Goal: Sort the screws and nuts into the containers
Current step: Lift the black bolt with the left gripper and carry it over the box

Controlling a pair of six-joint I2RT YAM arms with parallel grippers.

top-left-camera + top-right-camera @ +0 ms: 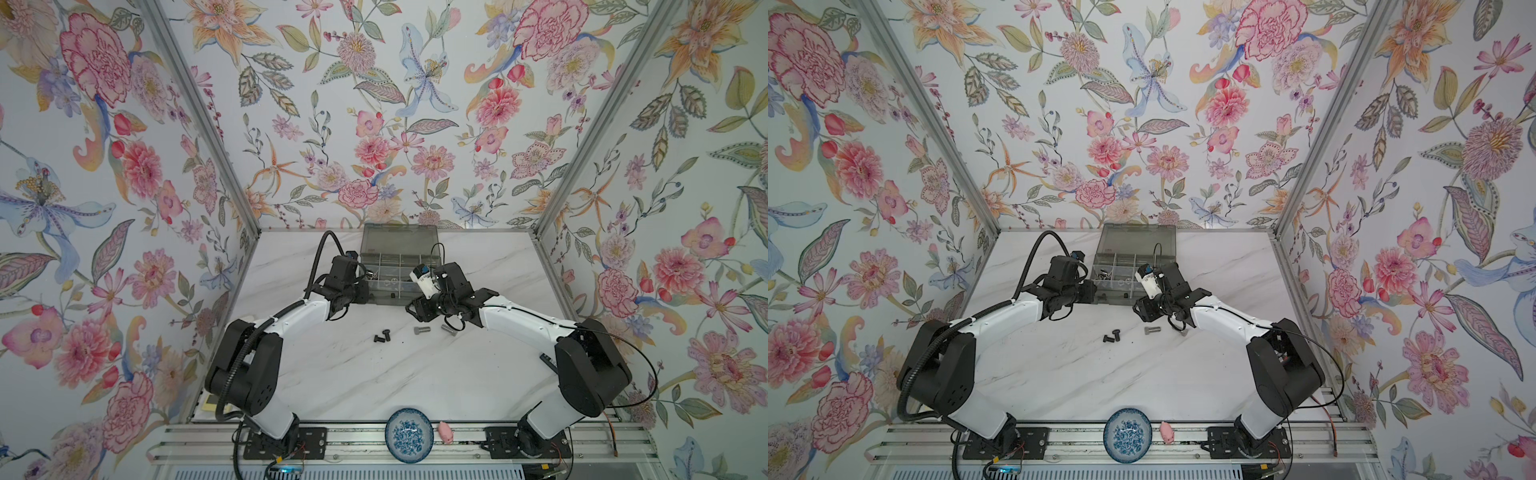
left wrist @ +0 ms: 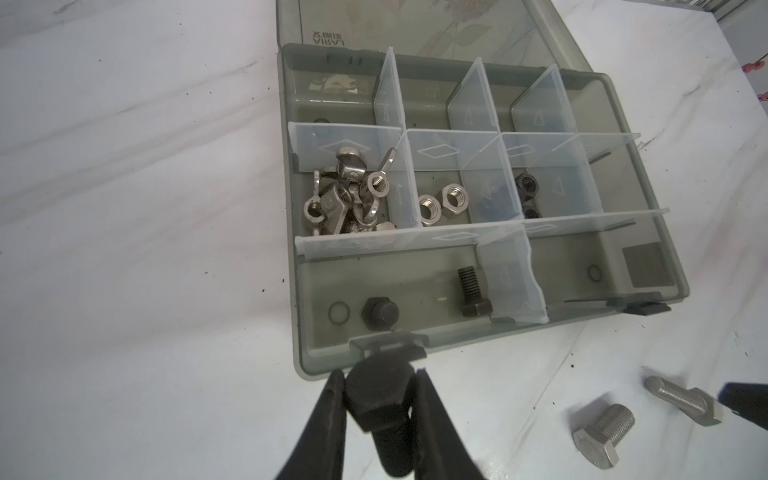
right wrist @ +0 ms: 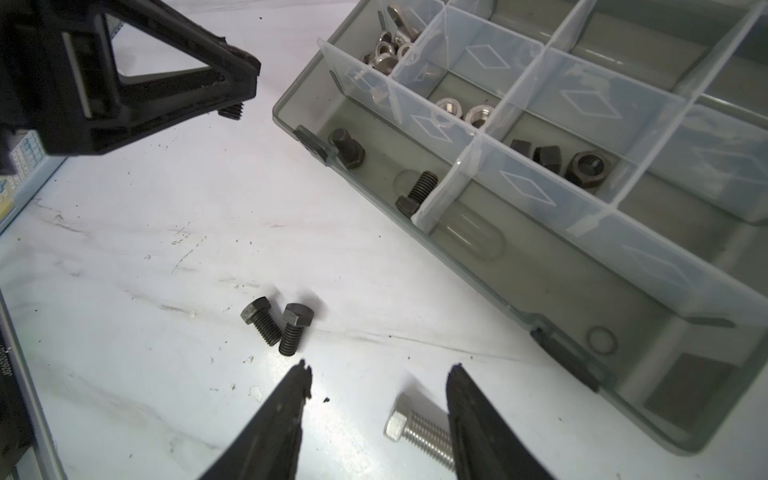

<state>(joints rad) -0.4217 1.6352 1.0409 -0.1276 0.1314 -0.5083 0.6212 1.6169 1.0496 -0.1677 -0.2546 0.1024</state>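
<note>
My left gripper (image 2: 379, 374) is shut on a black screw (image 2: 380, 399), held by its hex head just short of the front wall of the grey organizer box (image 2: 293, 291). The box's front container holds two black screws (image 2: 473, 291). Behind it lie silver wing nuts (image 2: 345, 195), silver hex nuts (image 2: 442, 201) and black nuts (image 2: 528, 187), each kind in its own container. My right gripper (image 3: 380, 370) hangs open above the table, over a silver screw (image 3: 419, 428) lying by one finger. Two black screws (image 3: 293, 328) lie just beyond it. In a top view the box (image 1: 370, 291) sits between both wrists.
On the marble between the arms lie the loose black screws (image 1: 382, 337) and two silver screws (image 1: 422, 330). The box lid (image 1: 399, 239) leans open against the back wall. A blue-and-white bowl (image 1: 409, 434) and a small pink object (image 1: 446, 432) sit at the front rail.
</note>
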